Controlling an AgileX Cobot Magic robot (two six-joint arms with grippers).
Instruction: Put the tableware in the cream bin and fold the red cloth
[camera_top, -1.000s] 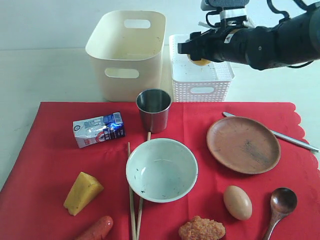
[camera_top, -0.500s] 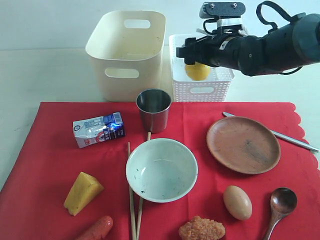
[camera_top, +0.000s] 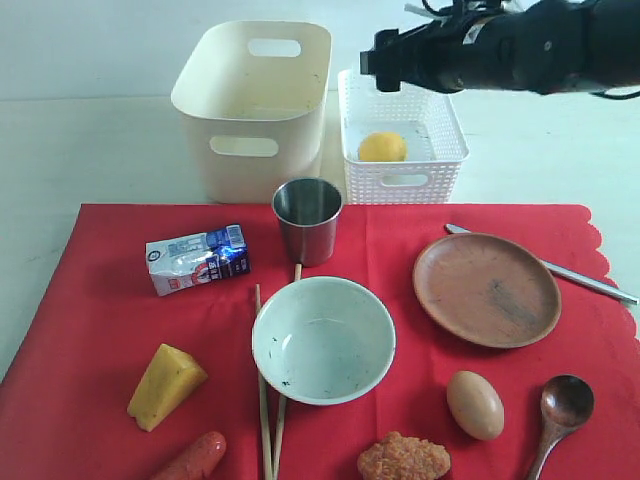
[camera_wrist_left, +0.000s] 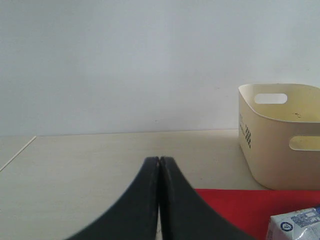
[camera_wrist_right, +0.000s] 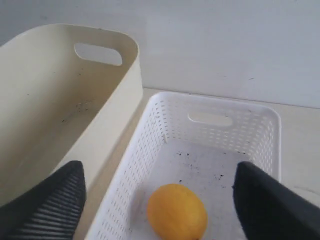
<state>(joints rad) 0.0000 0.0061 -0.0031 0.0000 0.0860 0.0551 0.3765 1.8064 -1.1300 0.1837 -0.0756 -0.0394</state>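
Observation:
On the red cloth (camera_top: 100, 300) lie the steel cup (camera_top: 307, 218), speckled bowl (camera_top: 323, 340), brown plate (camera_top: 487, 288), wooden spoon (camera_top: 563, 405), chopsticks (camera_top: 264, 400) and metal knife (camera_top: 590, 282). The cream bin (camera_top: 250, 100) stands behind the cloth with nothing visible inside. My right gripper (camera_top: 385, 62) (camera_wrist_right: 157, 172) hangs open above the white lattice basket (camera_top: 405, 180), holding nothing. My left gripper (camera_wrist_left: 159, 160) is shut and empty, high over the table left of the bin (camera_wrist_left: 280, 135); the exterior view does not show it.
A lemon (camera_top: 382, 147) (camera_wrist_right: 176, 211) lies in the lattice basket. Food on the cloth: milk carton (camera_top: 196, 258), yellow wedge (camera_top: 165, 385), sausage (camera_top: 190, 458), egg (camera_top: 474, 404) and a fried piece (camera_top: 403, 460).
My right gripper has let go of the lemon, which now rests in the lattice basket. The arm has risen and drawn back above the basket.

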